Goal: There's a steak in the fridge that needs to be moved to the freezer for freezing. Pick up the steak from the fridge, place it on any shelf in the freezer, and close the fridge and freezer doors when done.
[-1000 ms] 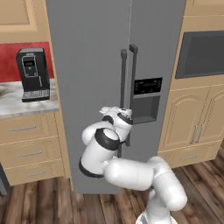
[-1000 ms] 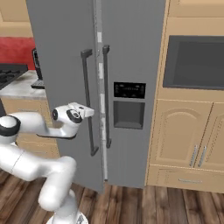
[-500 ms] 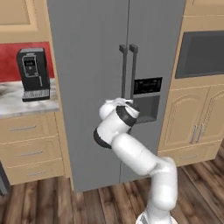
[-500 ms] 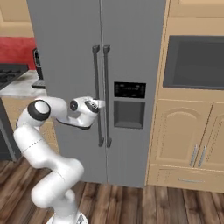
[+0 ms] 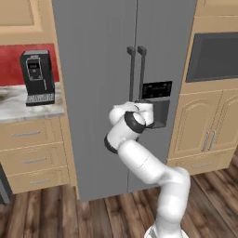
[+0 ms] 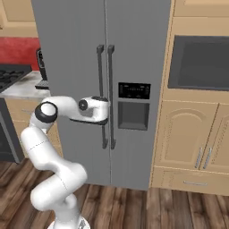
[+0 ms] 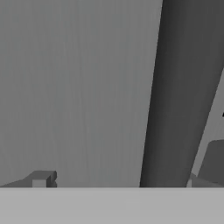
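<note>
Grey fridge and freezer doors [image 6: 71,67] stand shut, so the steak cannot be seen. Jaws [image 7: 116,181] spread wide, empty, with the fridge handle [image 7: 183,92] at two o'clock. To pull well, I'd centre that bar between the fingertips [image 7: 41,178] before closing.

Both grey doors [image 6: 71,53] shut
</note>
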Robot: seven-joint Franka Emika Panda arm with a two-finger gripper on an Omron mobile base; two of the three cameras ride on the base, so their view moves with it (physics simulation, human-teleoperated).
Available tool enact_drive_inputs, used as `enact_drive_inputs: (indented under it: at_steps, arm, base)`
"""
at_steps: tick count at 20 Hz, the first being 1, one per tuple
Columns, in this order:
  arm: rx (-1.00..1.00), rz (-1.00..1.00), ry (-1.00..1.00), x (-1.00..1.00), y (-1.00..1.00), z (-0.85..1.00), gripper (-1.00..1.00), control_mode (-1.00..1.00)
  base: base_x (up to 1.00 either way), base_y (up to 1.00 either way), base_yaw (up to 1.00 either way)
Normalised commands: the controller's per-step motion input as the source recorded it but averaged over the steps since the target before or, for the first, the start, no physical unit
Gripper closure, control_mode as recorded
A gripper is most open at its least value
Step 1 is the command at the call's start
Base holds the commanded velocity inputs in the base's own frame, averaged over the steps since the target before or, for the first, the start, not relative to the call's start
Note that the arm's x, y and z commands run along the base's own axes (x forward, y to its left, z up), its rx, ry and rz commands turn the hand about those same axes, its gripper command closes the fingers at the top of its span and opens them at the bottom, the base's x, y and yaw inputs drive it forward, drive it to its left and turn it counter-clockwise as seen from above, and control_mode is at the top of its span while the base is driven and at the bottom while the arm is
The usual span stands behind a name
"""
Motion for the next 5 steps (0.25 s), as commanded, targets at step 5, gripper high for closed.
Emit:
enact_drive_inputs:
  at_steps: [5]
  arm:
    - [0.05, 0.23, 0.08, 0.73, -0.35, 0.00, -1.00, -1.00]
  base:
    - [0.00, 0.00, 0.00]
